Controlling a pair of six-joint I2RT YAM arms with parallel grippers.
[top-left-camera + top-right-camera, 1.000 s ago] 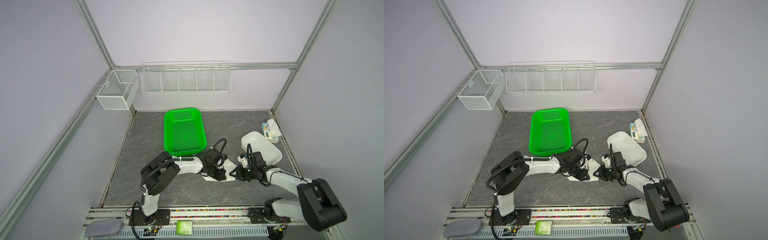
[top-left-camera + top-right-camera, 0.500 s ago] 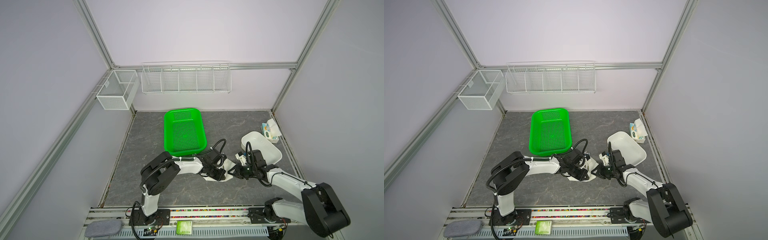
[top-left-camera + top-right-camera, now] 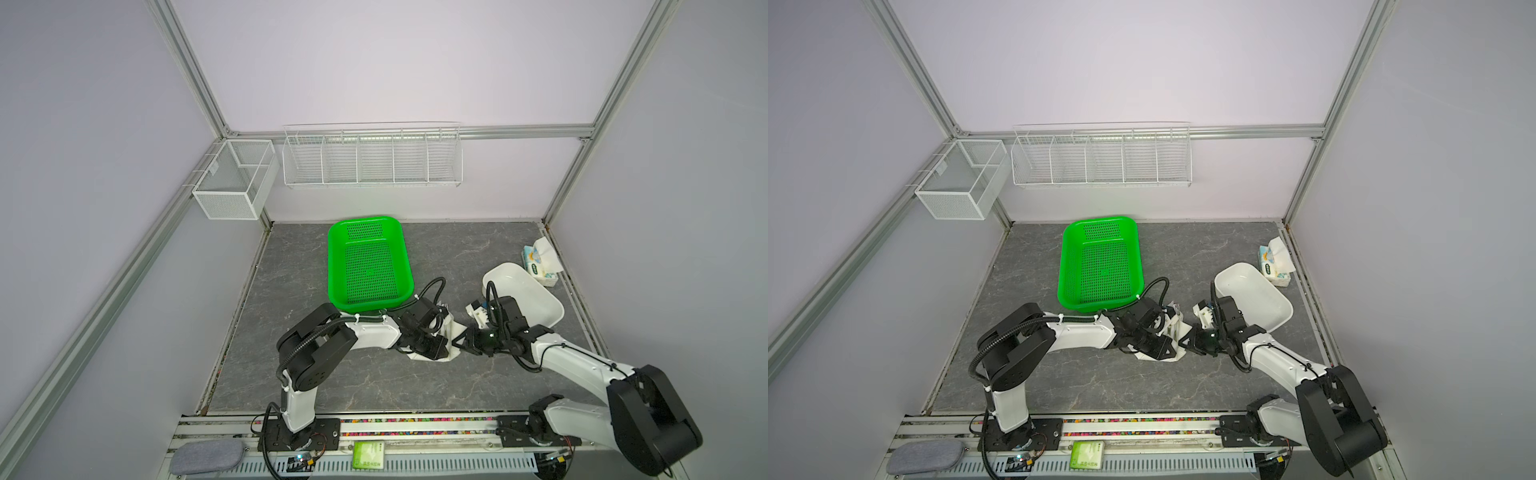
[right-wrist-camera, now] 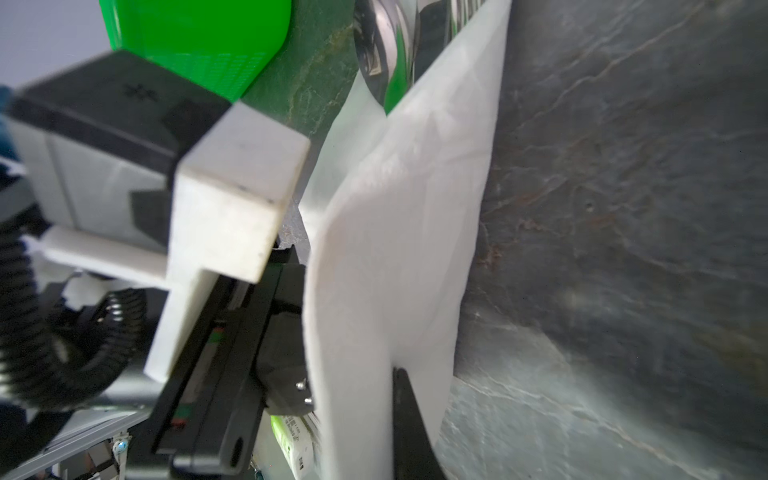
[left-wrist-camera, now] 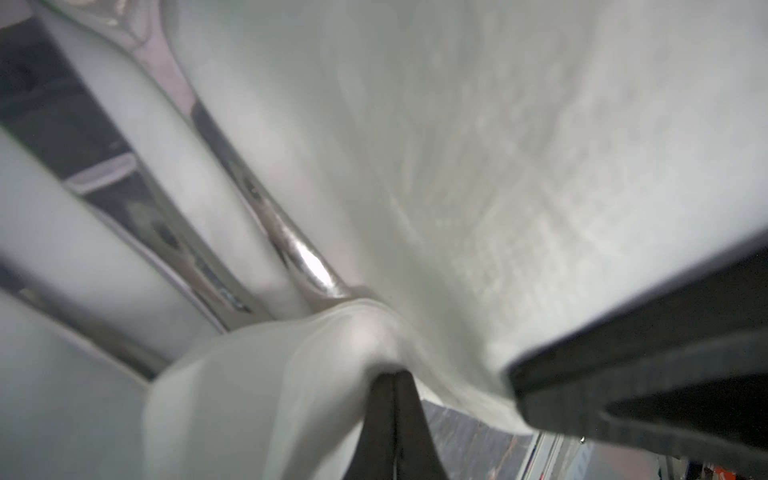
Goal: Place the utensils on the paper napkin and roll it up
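The white paper napkin lies in front of the green basket, partly lifted and folded over the utensils. Fork tines stick out at its far end in both top views. The left wrist view shows shiny utensil handles lying side by side on the napkin. A spoon bowl shows in the right wrist view. My left gripper is shut on a raised fold of the napkin. My right gripper is shut on the napkin's edge, which stands upright. The two grippers nearly touch.
A green mesh basket stands just behind the napkin. A white dish sits to the right, with a blue-and-white tissue pack beyond it. Wire racks hang on the back wall. A grey pad lies on the front rail.
My right gripper has risen a little at the napkin and shut on its edge. My left gripper has stayed on the napkin and finished shutting on the fold.
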